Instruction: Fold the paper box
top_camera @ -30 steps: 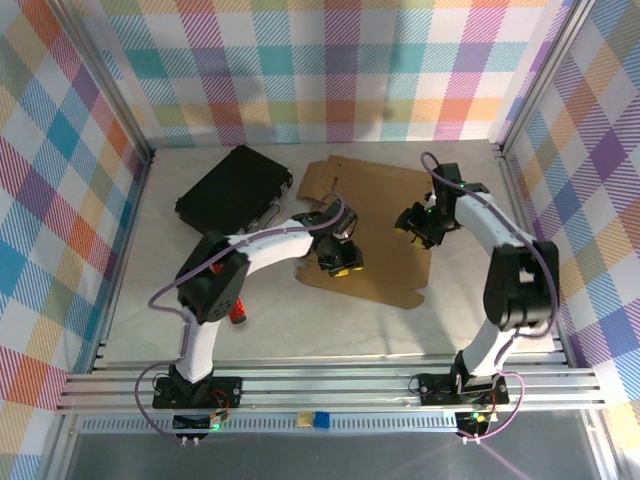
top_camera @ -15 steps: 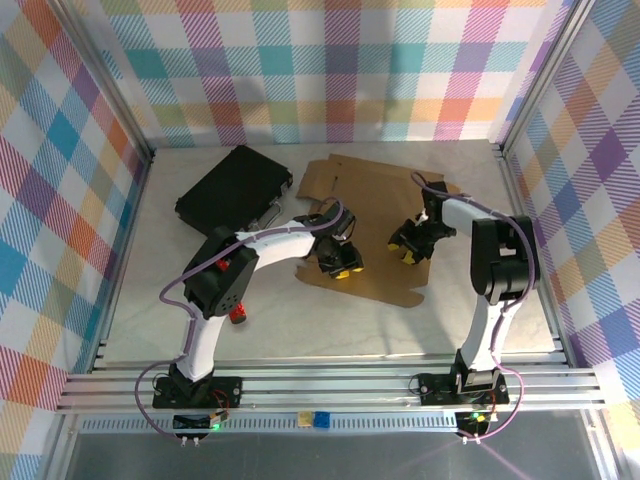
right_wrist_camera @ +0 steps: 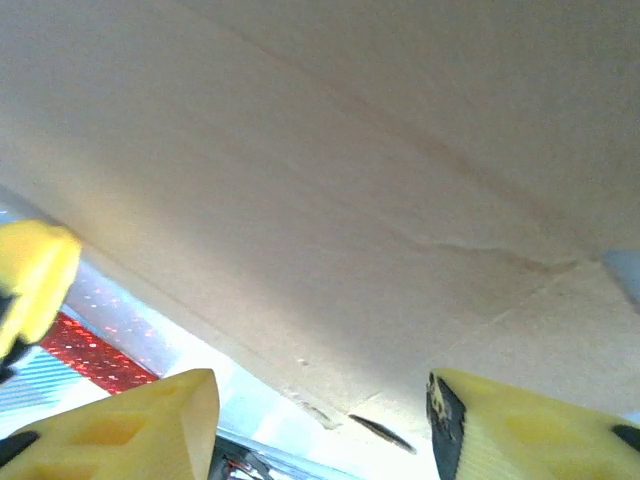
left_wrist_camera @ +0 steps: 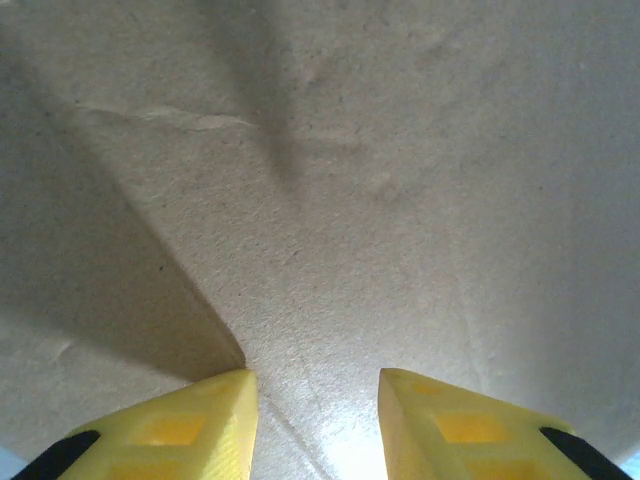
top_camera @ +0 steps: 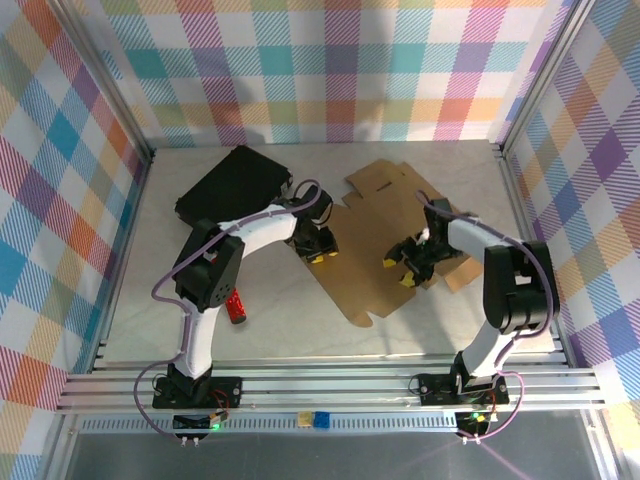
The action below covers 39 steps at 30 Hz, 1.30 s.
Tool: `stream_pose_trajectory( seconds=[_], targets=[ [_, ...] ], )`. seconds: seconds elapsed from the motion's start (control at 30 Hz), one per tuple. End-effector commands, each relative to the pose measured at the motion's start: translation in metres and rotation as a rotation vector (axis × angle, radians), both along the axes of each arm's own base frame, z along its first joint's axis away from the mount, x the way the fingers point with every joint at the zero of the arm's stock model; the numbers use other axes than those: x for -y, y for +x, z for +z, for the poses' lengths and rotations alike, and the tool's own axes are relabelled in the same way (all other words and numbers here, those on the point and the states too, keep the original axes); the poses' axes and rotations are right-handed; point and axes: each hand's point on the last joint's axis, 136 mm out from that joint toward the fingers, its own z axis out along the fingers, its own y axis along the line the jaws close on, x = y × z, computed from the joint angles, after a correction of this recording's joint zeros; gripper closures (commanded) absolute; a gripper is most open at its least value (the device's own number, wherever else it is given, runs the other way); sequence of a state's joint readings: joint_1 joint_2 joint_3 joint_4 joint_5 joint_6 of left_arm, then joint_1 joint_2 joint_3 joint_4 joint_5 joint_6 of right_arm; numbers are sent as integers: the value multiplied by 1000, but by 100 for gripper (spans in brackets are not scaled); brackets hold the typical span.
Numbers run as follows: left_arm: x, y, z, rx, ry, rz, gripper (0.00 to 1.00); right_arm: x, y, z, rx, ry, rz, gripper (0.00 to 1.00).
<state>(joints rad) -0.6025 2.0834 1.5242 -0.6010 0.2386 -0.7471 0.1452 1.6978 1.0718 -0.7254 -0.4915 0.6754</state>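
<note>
**Top external view.** The bench (top_camera: 280,335) is presenting a pale, matt surface inside an enclosure whose walls (top_camera: 330,70) are carrying a multicoloured plaid pattern. Aluminium rails (top_camera: 330,385) are running along the near edge, where both arm bases are standing. The paper box (top_camera: 390,215) is lying as a flat brown sheet on the centre-right of the bench, with its flaps spreading toward the back wall and the right side. A black case (top_camera: 232,188) is lying at rear left, near the sheet. A small red object (top_camera: 234,306) is lying on the bench beside the left arm's elbow. The left gripper (top_camera: 320,256) is sitting at the sheet's left edge. The right gripper (top_camera: 398,272) is sitting over its near-right part.

**Left wrist view.** The paper box (left_wrist_camera: 330,200) is lying close ahead of the left gripper (left_wrist_camera: 315,378), with a shadow running down to the left finger. The yellow fingers (left_wrist_camera: 190,430) are standing apart, and nothing is showing pinched between them.

**Right wrist view.** The paper box (right_wrist_camera: 350,150) is spanning the upper area, and its edge is crossing diagonally. The right gripper (right_wrist_camera: 320,385) is holding its fingers (right_wrist_camera: 130,425) spread wide. Whether they are touching the sheet cannot be told. Below the edge, a red patch (right_wrist_camera: 85,350) is showing.
</note>
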Motion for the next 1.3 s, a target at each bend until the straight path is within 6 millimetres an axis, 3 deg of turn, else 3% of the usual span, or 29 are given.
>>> stream_pose_trajectory(
  seconds=[0.0,0.07,0.2,0.33,0.5,0.63,0.77,1.1,1.27],
  targets=[
    [3,-6,41,39,-6,-5,62,17,31,58,189,-75,65,38],
    [24,-15,50,25,-82,-18,61,34,46,68,241,-128,52,37],
    [69,-41,43,-48,-175,-83,60,71,58,52,200,-158,-37,38],
    [79,-46,31,-74,-177,-88,60,91,64,37,183,-173,-76,39],
    [52,-52,4,-94,-20,-137,60,116,67,18,124,-183,-123,40],
    [17,-69,-21,-135,91,-157,60,147,73,27,151,-243,-176,36],
    [-6,-75,-27,-137,144,-161,60,178,70,24,134,-290,-223,29],
    [-13,-57,-28,-102,222,-187,60,219,64,-7,78,-317,-223,21],
    [-15,-56,-32,-111,240,-196,61,203,79,-19,83,-162,-206,20]
  ],
)
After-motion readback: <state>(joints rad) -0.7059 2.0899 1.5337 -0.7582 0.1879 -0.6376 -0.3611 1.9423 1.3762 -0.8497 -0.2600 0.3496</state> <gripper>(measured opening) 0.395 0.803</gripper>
